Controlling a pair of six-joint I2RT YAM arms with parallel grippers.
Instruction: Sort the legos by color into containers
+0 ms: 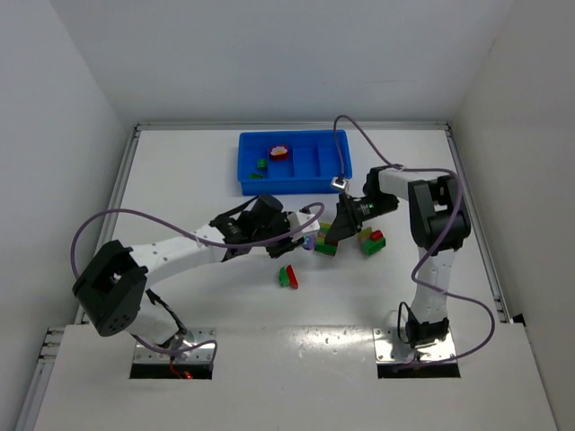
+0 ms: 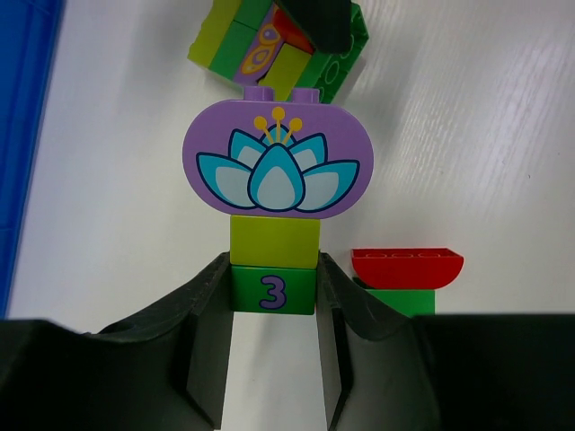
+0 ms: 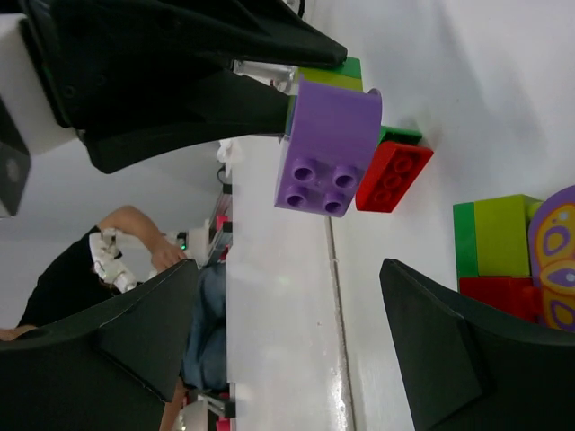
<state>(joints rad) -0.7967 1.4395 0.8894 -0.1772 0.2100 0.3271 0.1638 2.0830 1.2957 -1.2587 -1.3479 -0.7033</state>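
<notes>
My left gripper is shut on a stack of legos: a green brick marked 3 sits between the jaws, with a yellow-green brick and a purple lotus brick on it. The right wrist view shows that purple brick from its studded end. My right gripper stands open just beyond it, with nothing between its fingers. From above, the left gripper and right gripper face each other mid-table. A multicoloured clump lies under the right gripper. The blue tray has a red brick and green pieces in its left compartments.
A red-on-green pair lies nearer the arm bases and also shows beside the left gripper's finger. Another clump sits right of the grippers. A purple cable arcs over the tray's right end. White walls ring the table.
</notes>
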